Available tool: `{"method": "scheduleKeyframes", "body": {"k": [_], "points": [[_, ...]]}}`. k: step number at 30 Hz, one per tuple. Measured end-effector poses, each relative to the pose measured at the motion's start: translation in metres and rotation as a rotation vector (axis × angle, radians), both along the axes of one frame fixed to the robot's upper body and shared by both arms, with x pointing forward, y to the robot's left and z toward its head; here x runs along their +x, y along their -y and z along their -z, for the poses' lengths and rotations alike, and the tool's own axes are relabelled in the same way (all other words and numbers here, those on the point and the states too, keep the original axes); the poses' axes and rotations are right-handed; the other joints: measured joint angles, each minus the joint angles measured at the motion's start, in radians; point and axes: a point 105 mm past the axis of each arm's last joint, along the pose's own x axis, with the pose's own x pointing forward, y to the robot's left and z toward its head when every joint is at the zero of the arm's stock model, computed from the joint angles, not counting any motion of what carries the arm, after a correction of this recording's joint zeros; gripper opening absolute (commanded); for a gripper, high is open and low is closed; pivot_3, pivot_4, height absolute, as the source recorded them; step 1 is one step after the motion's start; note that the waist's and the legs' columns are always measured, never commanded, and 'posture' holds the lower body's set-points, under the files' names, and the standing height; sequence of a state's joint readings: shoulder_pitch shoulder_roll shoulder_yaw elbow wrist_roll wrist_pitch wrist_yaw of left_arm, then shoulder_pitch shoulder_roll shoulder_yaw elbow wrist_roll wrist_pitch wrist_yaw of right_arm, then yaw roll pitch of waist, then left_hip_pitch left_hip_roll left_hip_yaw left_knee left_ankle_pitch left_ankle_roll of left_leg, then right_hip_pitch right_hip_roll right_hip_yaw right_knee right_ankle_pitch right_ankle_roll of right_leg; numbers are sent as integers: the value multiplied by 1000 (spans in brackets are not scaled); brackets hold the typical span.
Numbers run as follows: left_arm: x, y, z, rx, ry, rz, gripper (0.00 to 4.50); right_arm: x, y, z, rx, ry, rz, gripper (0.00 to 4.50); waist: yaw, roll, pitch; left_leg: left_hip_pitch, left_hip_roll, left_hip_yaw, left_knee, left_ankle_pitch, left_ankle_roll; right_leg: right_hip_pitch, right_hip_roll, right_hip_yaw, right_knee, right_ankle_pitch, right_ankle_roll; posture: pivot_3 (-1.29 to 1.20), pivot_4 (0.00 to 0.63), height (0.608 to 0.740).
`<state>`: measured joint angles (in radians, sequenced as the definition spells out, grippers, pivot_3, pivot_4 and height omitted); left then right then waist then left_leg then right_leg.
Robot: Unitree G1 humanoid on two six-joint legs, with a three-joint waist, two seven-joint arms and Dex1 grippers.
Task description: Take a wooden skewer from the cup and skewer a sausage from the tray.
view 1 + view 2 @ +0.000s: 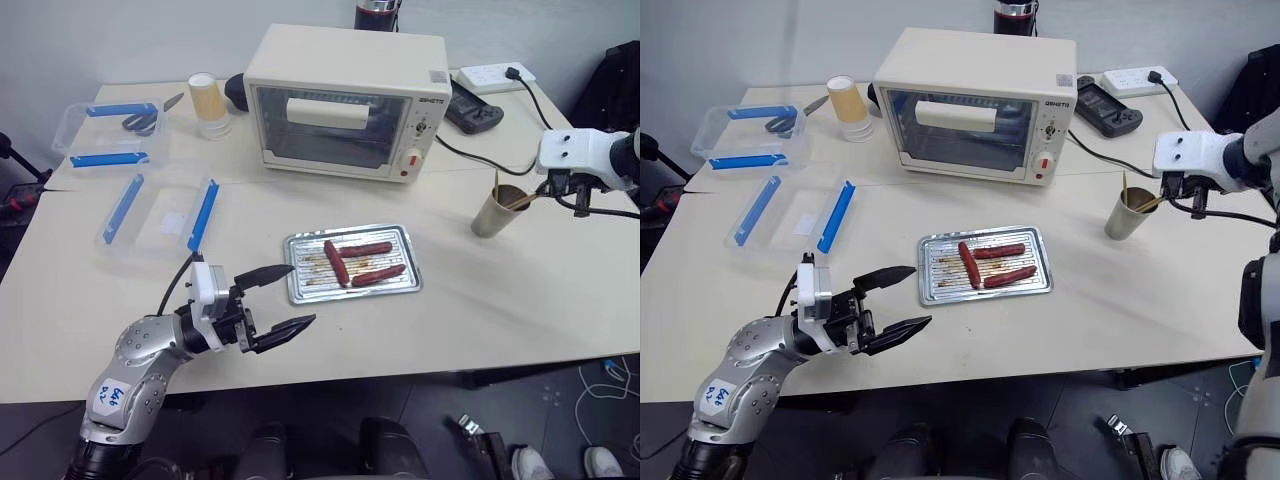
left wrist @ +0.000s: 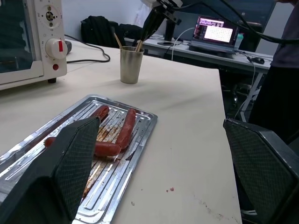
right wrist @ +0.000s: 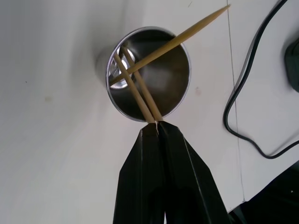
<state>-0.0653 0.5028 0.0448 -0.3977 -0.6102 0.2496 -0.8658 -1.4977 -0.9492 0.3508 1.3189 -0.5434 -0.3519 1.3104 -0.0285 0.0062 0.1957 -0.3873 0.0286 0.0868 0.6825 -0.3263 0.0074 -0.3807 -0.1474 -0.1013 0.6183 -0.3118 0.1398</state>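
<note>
**Over at the cup: right hand pinching skewer tips**

Above the cup [image 3: 148,73], the right hand [image 3: 156,125] has its two black fingers squeezed tight together on the top ends of two wooden skewers [image 3: 138,88] that stand side by side inside it. A third skewer [image 3: 187,32] leans across the rim, pointed tip sticking out past the edge, not touched. The cup stands upright near the right edge of the table [image 1: 520,290], just beside a black cable [image 3: 243,98].

Way over on the other side, the left hand [image 1: 285,298] hovers with fingers spread wide, holding nothing, just left of the tray [image 1: 350,263]. Three sausages [image 1: 360,262] lie in that tray, and a cream toaster oven [image 1: 345,100] stands behind it.
</note>
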Motion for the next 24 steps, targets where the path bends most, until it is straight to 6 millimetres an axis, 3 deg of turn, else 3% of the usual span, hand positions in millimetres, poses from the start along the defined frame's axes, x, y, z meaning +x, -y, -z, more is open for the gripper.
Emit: {"method": "scheduleKeyframes", "body": {"k": [3, 5, 10, 14, 16, 20, 24], "points": [[0, 2, 0, -4, 0, 6, 4500, -2, -2, -2, 30, -30, 8, 45, 0, 0, 0, 0, 0, 0, 0, 0, 0, 0, 0, 0, 0, 0, 0, 0, 150, 740], [0, 3, 1, -9, 0, 7, 4500, -4, -3, -1, 84, -54, 31, 412, 0, 0, 0, 0, 0, 0, 0, 0, 0, 0, 0, 0, 0, 0, 0, 0, 150, 740], [0, 4, 1, -12, 4, 3, 4500, -3, -7, -7, 264, -15, 52, 2001, 0, 0, 0, 0, 0, 0, 0, 0, 0, 0, 0, 0, 0, 0, 0, 0, 150, 740], [0, 4, 2, -22, -1, -11, 4500, 11, -9, -13, 638, 167, 129, 3335, 1, 0, 0, 0, 0, 0, 0, 0, 0, 0, 0, 0, 1, 0, 0, 0, 150, 740], [0, 5, 3, -24, -4, -10, 4500, 14, -7, -6, 737, 187, 174, 4015, 2, 0, 0, 0, 0, 0, 0, 0, 0, 0, 0, 0, 1, 0, 0, 0, 150, 740], [1, 6, 1, -22, 4, -3, 4500, 16, -13, 15, 809, 115, 195, 4015, 1, 0, 0, 0, 0, 1, 0, 0, 0, 0, 0, 0, 1, 0, 0, 0, 150, 740], [3, 5, -1, -7, 13, 10, 4500, 21, -23, 16, 841, 110, 184, 4015, 0, 0, 0, 0, 0, 1, 0, 0, 0, -2, 0, 0, 2, 0, 0, 0, 150, 740]]}}
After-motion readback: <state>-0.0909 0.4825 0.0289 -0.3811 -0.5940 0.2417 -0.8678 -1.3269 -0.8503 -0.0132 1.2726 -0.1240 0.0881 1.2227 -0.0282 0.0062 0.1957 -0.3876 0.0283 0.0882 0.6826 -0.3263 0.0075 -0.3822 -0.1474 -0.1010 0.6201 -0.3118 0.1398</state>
